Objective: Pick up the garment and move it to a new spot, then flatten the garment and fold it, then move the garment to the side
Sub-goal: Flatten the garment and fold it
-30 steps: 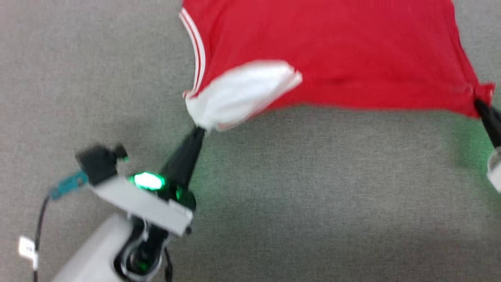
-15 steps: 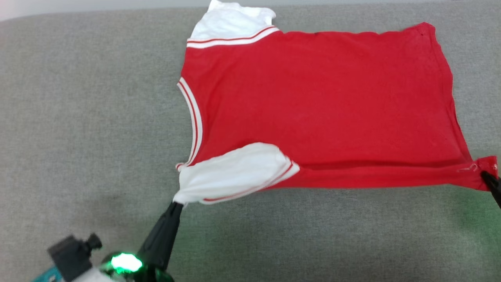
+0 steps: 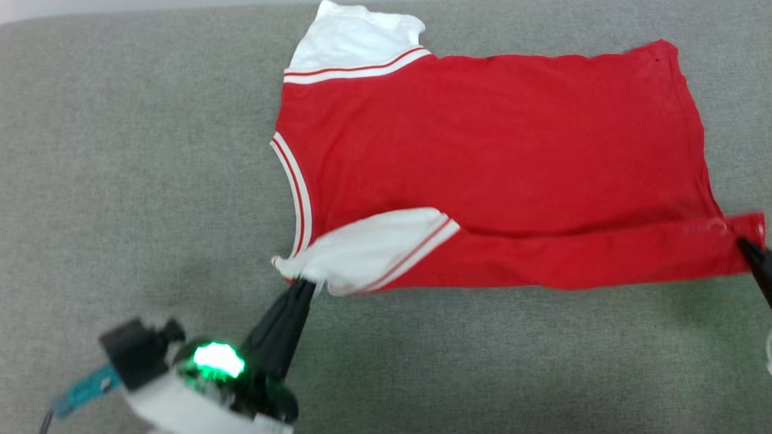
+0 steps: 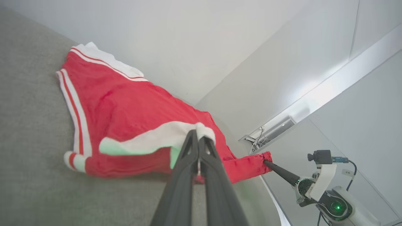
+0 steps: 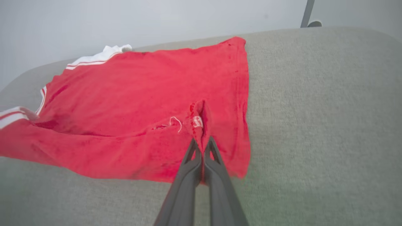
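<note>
The near edge has lifted and crept up-frame since the earlier picture. The garment (image 3: 482,150) spreads across centre frame on the grey surface (image 3: 120,181). The left gripper (image 3: 304,284) pinches its white sleeve (image 3: 374,247) and the right gripper (image 3: 748,244) its red corner (image 3: 745,229), both clamped tight. They should advance level and together.

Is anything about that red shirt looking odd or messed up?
Nothing damaged. The garment lies flat except its near edge: the left gripper pinches the bunched white sleeve, the right gripper a hem corner with a loose thread.
</note>
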